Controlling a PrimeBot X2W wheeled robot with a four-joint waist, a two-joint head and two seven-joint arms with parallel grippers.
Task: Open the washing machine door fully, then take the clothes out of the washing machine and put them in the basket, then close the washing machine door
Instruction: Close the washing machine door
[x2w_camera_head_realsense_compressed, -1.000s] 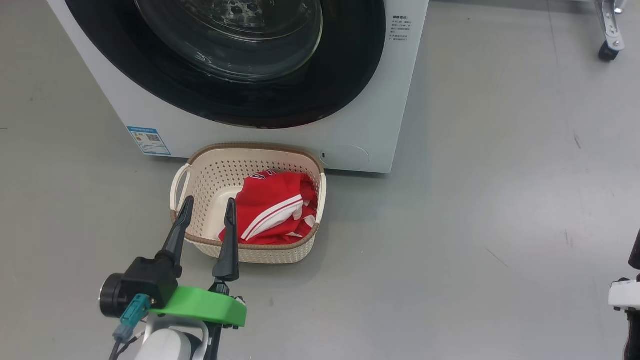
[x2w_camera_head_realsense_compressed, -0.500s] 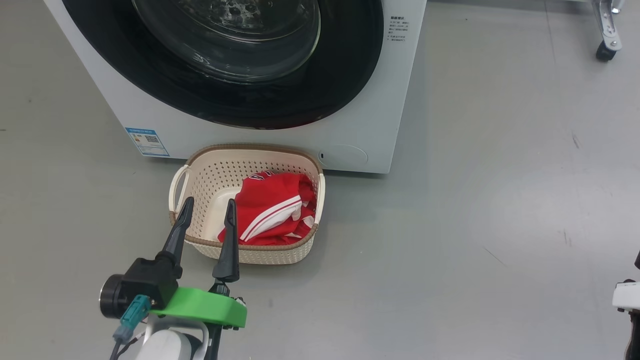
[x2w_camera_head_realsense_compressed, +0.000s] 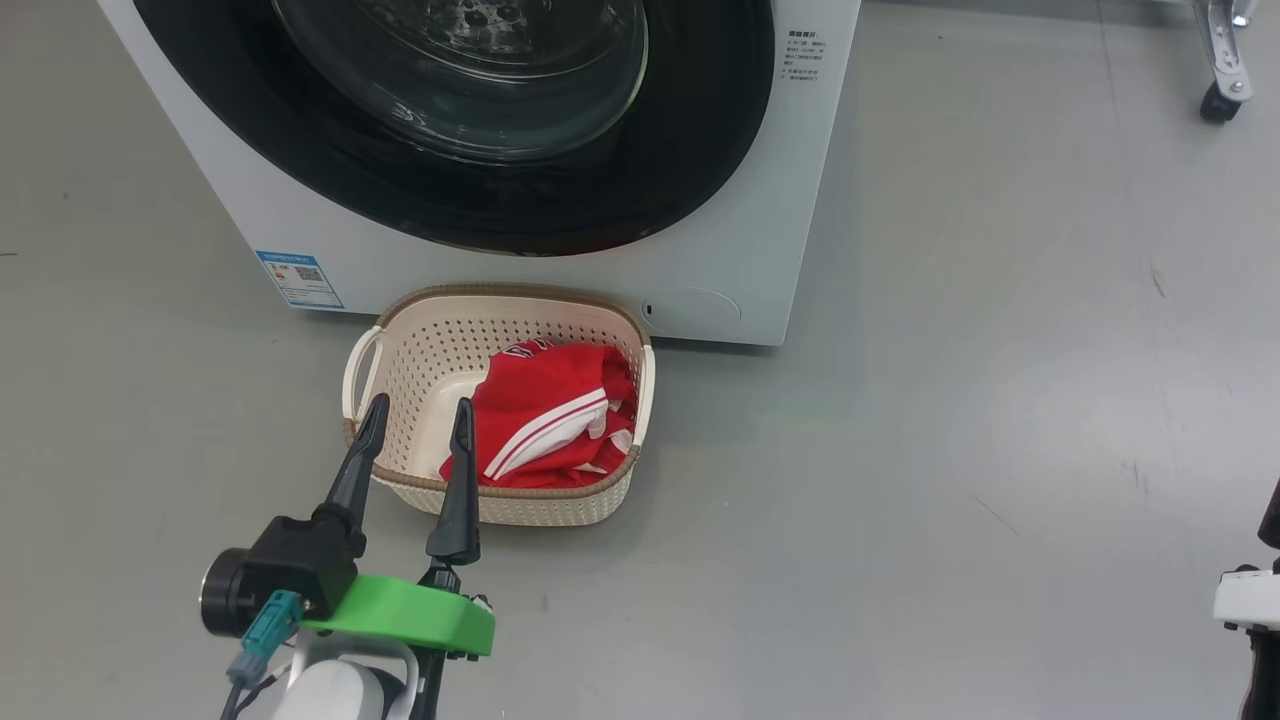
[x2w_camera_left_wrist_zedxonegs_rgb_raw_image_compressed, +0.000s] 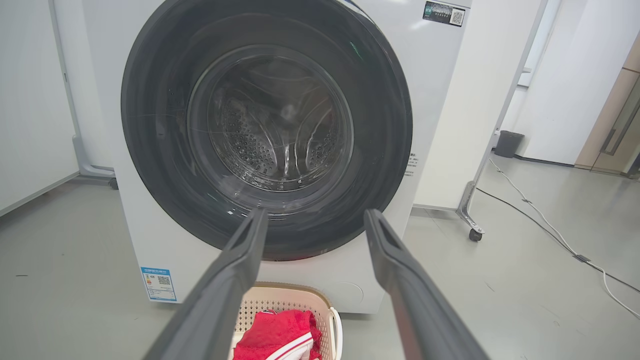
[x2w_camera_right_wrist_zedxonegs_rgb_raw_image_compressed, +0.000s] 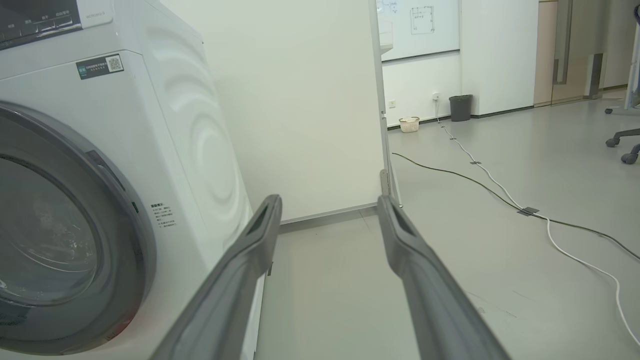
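My left end effector (x2w_camera_head_realsense_compressed: 420, 400), spread and empty, sits nearest the basket (x2w_camera_head_realsense_compressed: 500, 296) holding the clothes (x2w_camera_head_realsense_compressed: 545, 410). The door (x2w_camera_head_realsense_compressed: 700, 150) looks shut just beyond; my right end effector (x2w_camera_right_wrist_zedxonegs_rgb_raw_image_compressed: 328, 200), also spread, points right of it.

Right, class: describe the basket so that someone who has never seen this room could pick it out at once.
Find the big white washing machine with its round black door. On the grey floor right in front of it sits the basket. It is cream, perforated, brown-rimmed, holding red clothes.
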